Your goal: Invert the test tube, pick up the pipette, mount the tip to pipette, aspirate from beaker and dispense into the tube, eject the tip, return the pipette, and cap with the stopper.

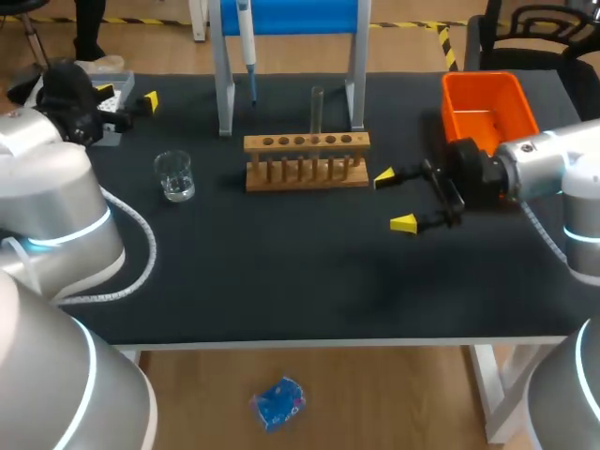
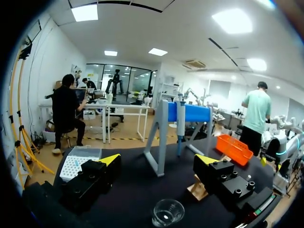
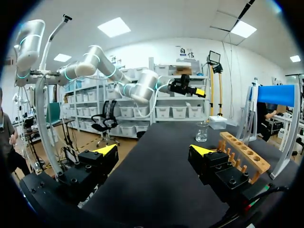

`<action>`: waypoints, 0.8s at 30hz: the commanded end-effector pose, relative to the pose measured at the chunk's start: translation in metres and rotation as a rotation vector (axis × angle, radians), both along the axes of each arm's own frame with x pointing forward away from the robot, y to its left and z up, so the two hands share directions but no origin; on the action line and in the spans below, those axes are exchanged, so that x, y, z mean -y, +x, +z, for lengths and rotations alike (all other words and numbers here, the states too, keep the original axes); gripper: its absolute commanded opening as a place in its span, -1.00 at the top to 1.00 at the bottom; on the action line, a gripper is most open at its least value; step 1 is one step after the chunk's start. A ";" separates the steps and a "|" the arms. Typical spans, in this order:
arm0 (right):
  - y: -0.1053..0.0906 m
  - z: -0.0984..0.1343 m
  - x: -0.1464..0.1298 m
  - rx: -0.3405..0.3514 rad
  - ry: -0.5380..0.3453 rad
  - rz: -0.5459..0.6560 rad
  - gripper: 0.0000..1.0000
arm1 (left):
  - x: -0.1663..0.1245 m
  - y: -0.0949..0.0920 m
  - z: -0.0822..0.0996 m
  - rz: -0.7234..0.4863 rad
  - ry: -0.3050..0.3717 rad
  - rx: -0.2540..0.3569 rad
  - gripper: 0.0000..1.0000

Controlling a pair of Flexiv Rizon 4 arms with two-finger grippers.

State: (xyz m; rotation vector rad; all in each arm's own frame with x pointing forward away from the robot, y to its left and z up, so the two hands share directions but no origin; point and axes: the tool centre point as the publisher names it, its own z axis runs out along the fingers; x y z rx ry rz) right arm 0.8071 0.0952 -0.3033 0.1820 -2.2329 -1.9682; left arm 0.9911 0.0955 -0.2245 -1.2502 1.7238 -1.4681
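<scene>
A clear test tube stands upright in the wooden rack at mid-table. The pipette hangs on the blue stand behind it. A glass beaker sits left of the rack. My left gripper is open over the back left corner, above the white tip box. From its wrist, the beaker lies under my left gripper, with the tip box and pipette ahead. My right gripper is open just right of the rack, nothing between its fingers. No stopper shows.
An orange bin sits at the back right, behind my right wrist. In the right wrist view my right gripper looks along the table, the rack beside it, and beaker and left gripper ahead.
</scene>
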 end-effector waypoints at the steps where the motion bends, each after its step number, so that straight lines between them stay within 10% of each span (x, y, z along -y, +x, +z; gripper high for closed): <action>1: 0.002 -0.001 0.000 -0.001 0.001 0.005 -1.00 | 0.001 -0.001 -0.002 0.008 -0.015 0.030 -1.00; 13: 0.002 -0.001 0.000 -0.001 0.001 0.005 -1.00 | -0.072 0.019 -0.003 0.157 -0.005 0.006 -1.00; 24: 0.002 -0.001 0.000 -0.001 0.001 0.005 -1.00 | -0.112 0.033 -0.031 0.140 0.162 -0.020 -1.00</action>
